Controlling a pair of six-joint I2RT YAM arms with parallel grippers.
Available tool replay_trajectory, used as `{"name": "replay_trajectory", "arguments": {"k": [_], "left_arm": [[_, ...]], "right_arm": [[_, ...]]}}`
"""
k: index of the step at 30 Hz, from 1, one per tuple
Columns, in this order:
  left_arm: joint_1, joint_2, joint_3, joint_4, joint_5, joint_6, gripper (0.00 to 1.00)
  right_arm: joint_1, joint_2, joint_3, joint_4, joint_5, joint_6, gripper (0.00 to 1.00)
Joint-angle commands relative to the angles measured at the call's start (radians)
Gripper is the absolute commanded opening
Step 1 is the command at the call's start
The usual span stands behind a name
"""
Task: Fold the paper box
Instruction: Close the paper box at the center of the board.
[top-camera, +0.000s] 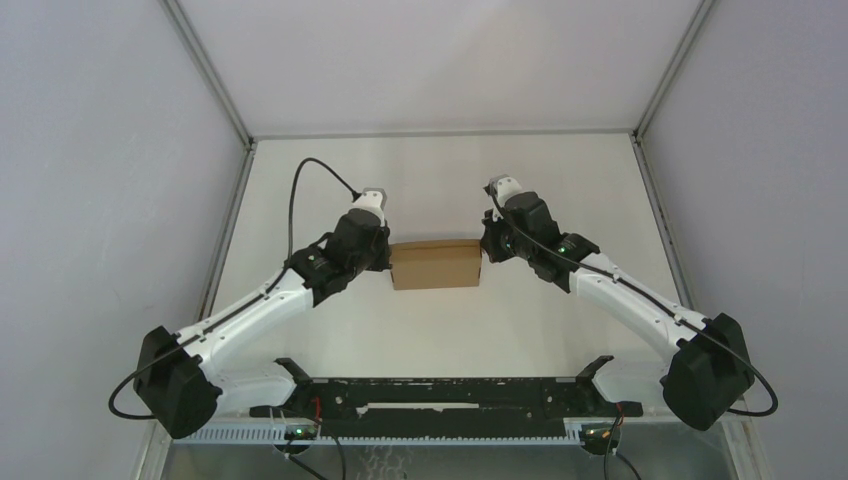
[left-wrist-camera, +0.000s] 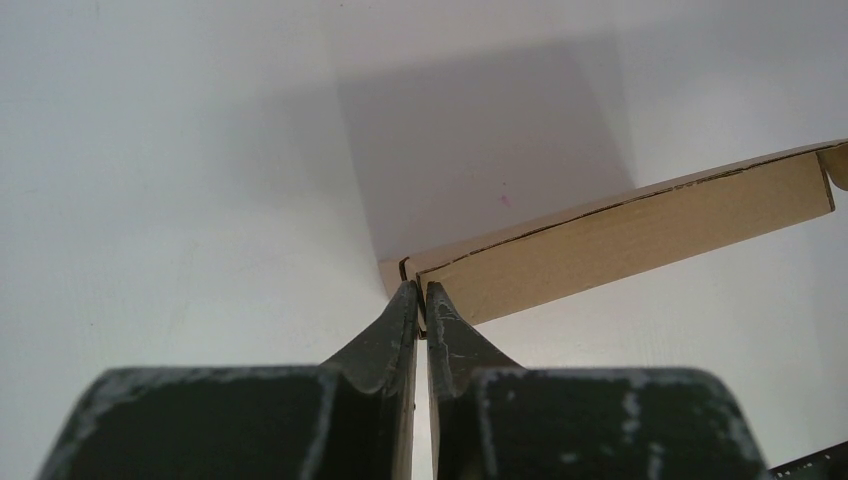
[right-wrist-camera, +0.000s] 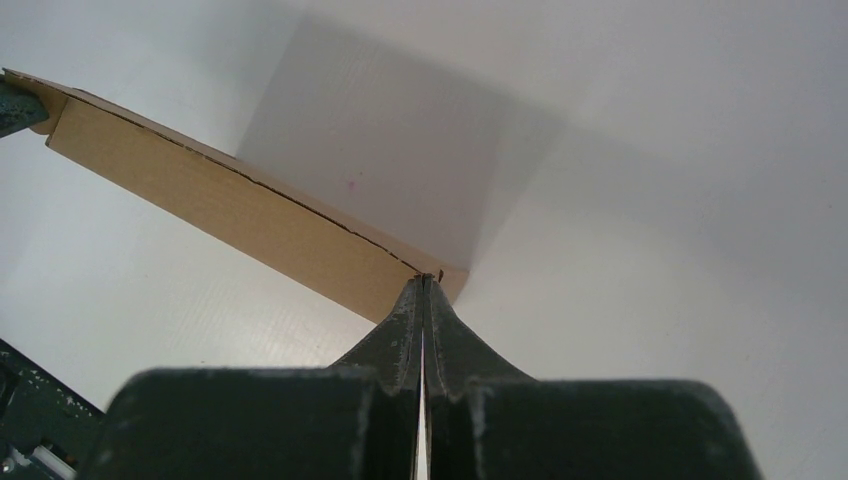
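The paper box (top-camera: 435, 264) is plain brown cardboard, a shallow rectangular mailer already folded shut, with a thin dark seam where the lid meets the long side wall. It is held level above mid-tabletop, long side running left to right. Each short end is pinched at a near corner, the left pincer (left-wrist-camera: 422, 300) on one and the right pincer (right-wrist-camera: 424, 290) on the other. Its broad shadow falls on the tabletop beyond, and it is lifted well clear of the table.
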Motion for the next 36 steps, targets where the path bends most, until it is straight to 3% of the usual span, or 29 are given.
{"name": "replay_trajectory", "arguments": {"k": [1, 36], "left_arm": [[-0.009, 0.013, 0.055, 0.005, 0.040, -0.028, 0.10], [-0.009, 0.006, 0.006, 0.049, 0.049, -0.023, 0.08]], "right_arm": [[0.011, 0.008, 0.035, -0.001, -0.047, 0.029, 0.00], [0.017, 0.029, 0.075, -0.027, -0.075, 0.104, 0.00]]}}
